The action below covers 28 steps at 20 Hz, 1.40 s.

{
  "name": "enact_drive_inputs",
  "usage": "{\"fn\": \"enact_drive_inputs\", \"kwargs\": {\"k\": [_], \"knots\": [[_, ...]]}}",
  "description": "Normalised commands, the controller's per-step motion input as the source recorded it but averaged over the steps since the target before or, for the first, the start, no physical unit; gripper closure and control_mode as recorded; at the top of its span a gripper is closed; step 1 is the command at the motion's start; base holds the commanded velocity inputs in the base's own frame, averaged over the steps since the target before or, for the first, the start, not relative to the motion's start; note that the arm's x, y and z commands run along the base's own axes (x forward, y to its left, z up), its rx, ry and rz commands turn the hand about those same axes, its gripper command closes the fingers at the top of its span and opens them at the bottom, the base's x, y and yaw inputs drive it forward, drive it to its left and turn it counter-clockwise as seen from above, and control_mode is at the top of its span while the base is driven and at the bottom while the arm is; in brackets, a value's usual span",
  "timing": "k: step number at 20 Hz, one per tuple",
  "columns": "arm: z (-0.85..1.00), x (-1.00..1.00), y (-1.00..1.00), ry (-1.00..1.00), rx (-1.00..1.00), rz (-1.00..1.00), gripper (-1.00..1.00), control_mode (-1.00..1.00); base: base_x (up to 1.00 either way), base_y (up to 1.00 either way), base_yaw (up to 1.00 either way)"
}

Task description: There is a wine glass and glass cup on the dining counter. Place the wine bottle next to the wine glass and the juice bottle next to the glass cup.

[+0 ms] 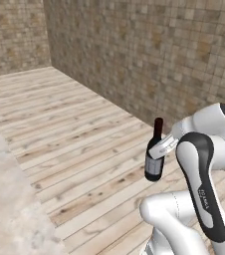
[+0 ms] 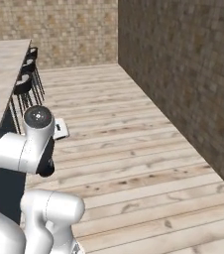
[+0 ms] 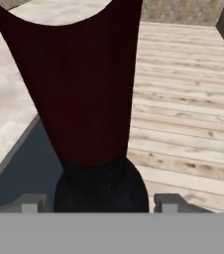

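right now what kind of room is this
Likely a kitchen-dining room: a long beige stone dining counter, dark bar stools beside it, plank floor, tiled walls. The claw carries a wine bottle.

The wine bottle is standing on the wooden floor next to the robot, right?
Not quite. The wine bottle is next to the robot, but it is not standing on the floor: the gripper holds it up in the air above the wooden floor. The left base view shows this.
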Motion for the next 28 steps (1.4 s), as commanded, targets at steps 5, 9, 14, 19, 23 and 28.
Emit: {"fn": "enact_drive_inputs", "kwargs": {"k": [5,9,14,19,23,28], "knots": [[0.0,0.0,0.0,0.0,0.0,0.0,1.0,1.0,0.78,-0.22,0.01],[0.0,0.0,0.0,0.0,0.0,0.0,1.0,1.0,0.72,-0.28,0.0],[0.0,0.0,0.0,0.0,0.0,0.0,1.0,1.0,0.71,-0.23,0.04],[0.0,0.0,0.0,0.0,0.0,0.0,1.0,1.0,0.74,-0.16,0.09],[0.0,0.0,0.0,0.0,0.0,0.0,1.0,1.0,0.78,-0.08,0.16],[0.0,0.0,0.0,0.0,0.0,0.0,1.0,1.0,0.78,-0.08,0.18]]}}
